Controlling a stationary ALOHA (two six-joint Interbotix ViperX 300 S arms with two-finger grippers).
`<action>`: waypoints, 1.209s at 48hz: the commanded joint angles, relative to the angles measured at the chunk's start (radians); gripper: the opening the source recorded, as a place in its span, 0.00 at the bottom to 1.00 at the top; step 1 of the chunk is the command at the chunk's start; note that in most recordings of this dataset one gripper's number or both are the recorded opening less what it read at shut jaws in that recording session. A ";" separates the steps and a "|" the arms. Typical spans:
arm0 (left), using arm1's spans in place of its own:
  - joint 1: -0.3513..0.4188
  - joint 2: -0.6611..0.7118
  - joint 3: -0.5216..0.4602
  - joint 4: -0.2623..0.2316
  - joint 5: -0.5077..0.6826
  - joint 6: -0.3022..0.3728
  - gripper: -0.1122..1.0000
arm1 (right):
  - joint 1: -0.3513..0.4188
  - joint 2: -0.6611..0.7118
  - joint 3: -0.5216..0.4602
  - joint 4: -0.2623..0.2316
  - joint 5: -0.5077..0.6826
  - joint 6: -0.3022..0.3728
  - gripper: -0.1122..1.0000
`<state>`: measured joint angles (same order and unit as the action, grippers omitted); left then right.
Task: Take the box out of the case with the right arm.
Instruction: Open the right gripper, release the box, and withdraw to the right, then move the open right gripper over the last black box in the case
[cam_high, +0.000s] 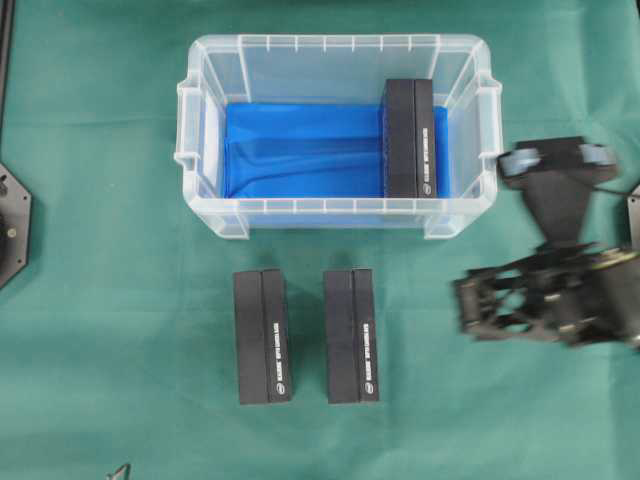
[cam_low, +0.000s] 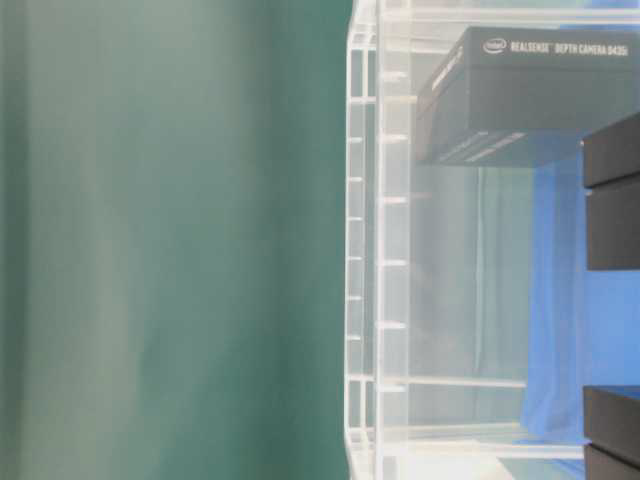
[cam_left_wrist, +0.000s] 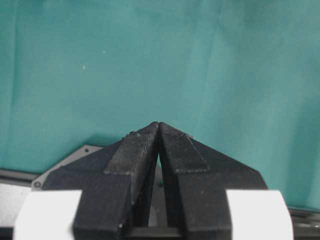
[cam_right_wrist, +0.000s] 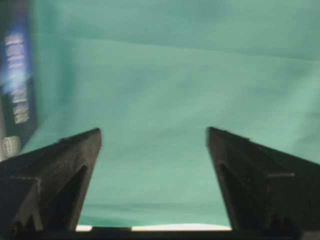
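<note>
From above, the case (cam_high: 337, 135) sits on the green tabletop (cam_high: 120, 350). It is a clear plastic bin with a ribbed rim and a shiny blue cloth (cam_high: 300, 150) on its floor. One black box (cam_high: 409, 138) lies inside, against the right wall. Two more black boxes (cam_high: 262, 337) (cam_high: 351, 335) lie outside, just in front of the case. The right hand (cam_high: 470, 307) is off to the right of the case, low over the cloth and blurry. I think one box is left to take out, and the hand must go up and over the wall next.

From table level, the case wall looks thin and see-through. The box has flat sides, sharp corners and white letters.

The left hand (cam_left_wrist: 158, 125) has its two rough black tips pressed together, with nothing between.

The right hand's fingers (cam_right_wrist: 65, 165) stand wide apart and hold nothing. Only smooth green cloth shows between them.
</note>
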<state>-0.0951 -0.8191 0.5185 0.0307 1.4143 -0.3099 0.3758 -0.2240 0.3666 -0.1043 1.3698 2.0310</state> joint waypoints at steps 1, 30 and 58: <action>0.003 0.000 -0.020 0.002 -0.008 0.002 0.12 | 0.017 -0.089 0.051 -0.002 -0.003 0.006 0.89; 0.002 0.003 -0.018 0.003 -0.006 0.002 0.12 | 0.046 -0.244 0.198 -0.017 0.014 0.006 0.89; 0.003 0.005 -0.018 0.003 -0.006 0.003 0.12 | -0.302 -0.311 0.255 -0.052 -0.012 -0.302 0.89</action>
<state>-0.0951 -0.8207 0.5185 0.0307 1.4128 -0.3083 0.1396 -0.5139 0.6243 -0.1519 1.3683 1.7779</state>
